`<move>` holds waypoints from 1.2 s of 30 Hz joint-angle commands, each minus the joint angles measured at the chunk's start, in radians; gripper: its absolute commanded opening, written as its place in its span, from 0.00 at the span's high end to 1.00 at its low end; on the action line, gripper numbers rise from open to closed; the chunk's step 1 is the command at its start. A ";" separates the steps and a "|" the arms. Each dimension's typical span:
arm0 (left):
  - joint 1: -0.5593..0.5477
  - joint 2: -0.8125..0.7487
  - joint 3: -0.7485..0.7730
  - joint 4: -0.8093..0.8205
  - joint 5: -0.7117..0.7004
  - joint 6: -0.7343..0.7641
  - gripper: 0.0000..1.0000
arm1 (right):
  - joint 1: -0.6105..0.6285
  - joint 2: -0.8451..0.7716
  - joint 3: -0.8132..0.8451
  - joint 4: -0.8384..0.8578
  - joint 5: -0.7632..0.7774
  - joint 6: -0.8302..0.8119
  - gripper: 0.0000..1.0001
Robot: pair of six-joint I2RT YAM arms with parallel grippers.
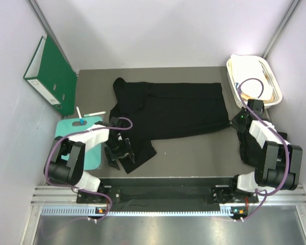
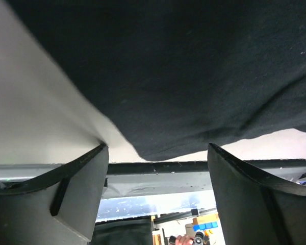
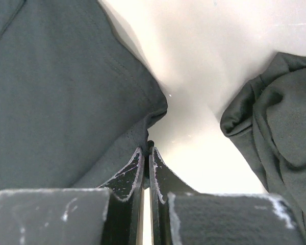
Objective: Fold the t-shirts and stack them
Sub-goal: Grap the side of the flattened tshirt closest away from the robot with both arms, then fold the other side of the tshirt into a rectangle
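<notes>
Grey table [image 1: 194, 158] between pale walls carries one black t-shirt [image 1: 183, 109], spread from left of middle to right of middle, with a flap reaching toward the near edge, and a second, bunched dark cloth at the right edge. We judge this the grasping step before a fold. Our right gripper [image 1: 233, 123], at the spread shirt's right edge, has its fingers [image 3: 135, 171] pressed together on a pinch of hem. Our left gripper [image 1: 120, 151] sits at the near flap, fingers [image 2: 76, 189] spread either side of its hem. Next, it must close on cloth before both lift.
</notes>
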 commanded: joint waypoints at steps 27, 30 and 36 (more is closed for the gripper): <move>-0.096 -0.129 0.215 -0.263 -0.099 -0.060 1.00 | -0.011 -0.126 -0.011 -0.130 -0.179 -0.001 0.98; -0.005 -0.125 0.285 -0.268 -0.053 -0.032 1.00 | -0.011 -0.123 0.000 -0.136 -0.193 -0.001 0.98; 0.078 -0.013 0.477 -0.268 -0.032 0.043 1.00 | -0.011 -0.083 0.076 -0.158 -0.202 -0.011 0.98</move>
